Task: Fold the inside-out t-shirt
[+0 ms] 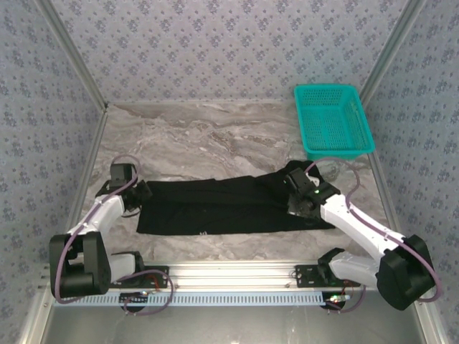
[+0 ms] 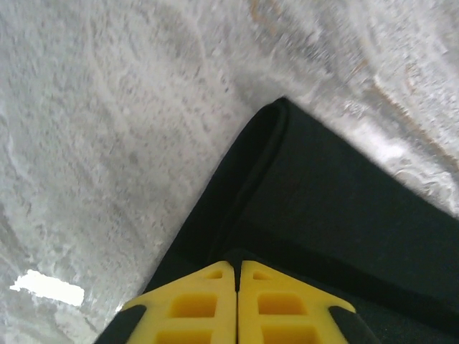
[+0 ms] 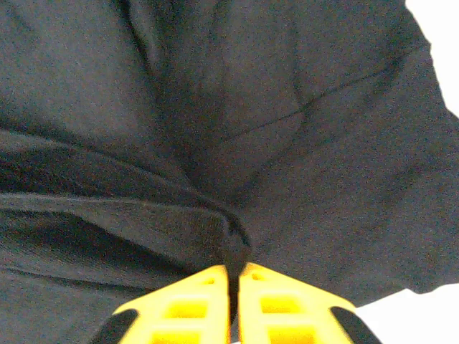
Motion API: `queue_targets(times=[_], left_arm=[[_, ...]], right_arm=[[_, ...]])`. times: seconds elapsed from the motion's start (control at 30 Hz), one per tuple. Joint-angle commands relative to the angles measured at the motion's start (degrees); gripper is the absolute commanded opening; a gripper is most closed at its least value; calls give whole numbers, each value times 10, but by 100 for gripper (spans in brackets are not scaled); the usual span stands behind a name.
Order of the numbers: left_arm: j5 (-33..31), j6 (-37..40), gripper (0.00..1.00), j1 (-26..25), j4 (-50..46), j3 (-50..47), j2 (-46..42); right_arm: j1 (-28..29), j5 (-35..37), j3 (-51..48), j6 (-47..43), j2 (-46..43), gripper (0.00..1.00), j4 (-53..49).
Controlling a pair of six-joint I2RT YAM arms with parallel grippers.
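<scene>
The inside-out t-shirt (image 1: 215,208) is a black cloth lying folded into a long flat band across the marble table (image 1: 201,136), near the front. My left gripper (image 1: 141,195) sits at the band's left end. In the left wrist view its yellow fingers (image 2: 193,304) are pressed together at the gripper (image 2: 237,265), with a black fold of the t-shirt (image 2: 344,208) pinched at the tips. My right gripper (image 1: 295,190) rests on the band's right end. In the right wrist view the gripper (image 3: 234,271) is shut on a ridge of the t-shirt (image 3: 287,107).
A teal mesh basket (image 1: 333,118) stands at the back right of the table. Patterned walls close in the back and both sides. An aluminium rail (image 1: 229,276) with the arm bases runs along the near edge.
</scene>
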Motion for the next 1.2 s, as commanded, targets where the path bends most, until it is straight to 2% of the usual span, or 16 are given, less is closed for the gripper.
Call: queue_targets(times=[0.0,0.07,0.13,0.23,0.3,0.43,0.57,0.63,0.77,0.87,1.0,1.17], left_arm=[[-9,-16,16,4,-20,-22,-37],[-11,-27,35,4,-31,-42,-78],[-27,-31,48,3,-47,-47,-114],[-44,-32,59,2,-64,-29,-158],[-34,-31,64,-8,-49,-16,-171],[7,-26,67,-57,-1,27,-108],[65,-38,67,-85,73,55,4],[58,-41,67,-95,92,67,46],[49,-36,67,-100,110,79,102],[44,-31,67,-100,117,79,125],[37,-29,67,-100,120,70,140],[22,-25,67,-100,118,60,149]], right_arm=[[-1,5,-6,11,-1,19,-14],[0,19,2,7,-19,30,-19],[4,26,10,-18,-39,38,4],[13,2,22,-67,-42,45,80],[15,-26,35,-112,-12,49,139],[32,-49,105,-174,112,56,193],[40,-79,163,-198,211,60,213],[50,-90,189,-202,252,64,216],[64,-66,232,-188,328,66,176],[63,-42,248,-184,364,62,157],[44,-4,272,-183,380,36,123],[13,-2,237,-179,317,15,105]])
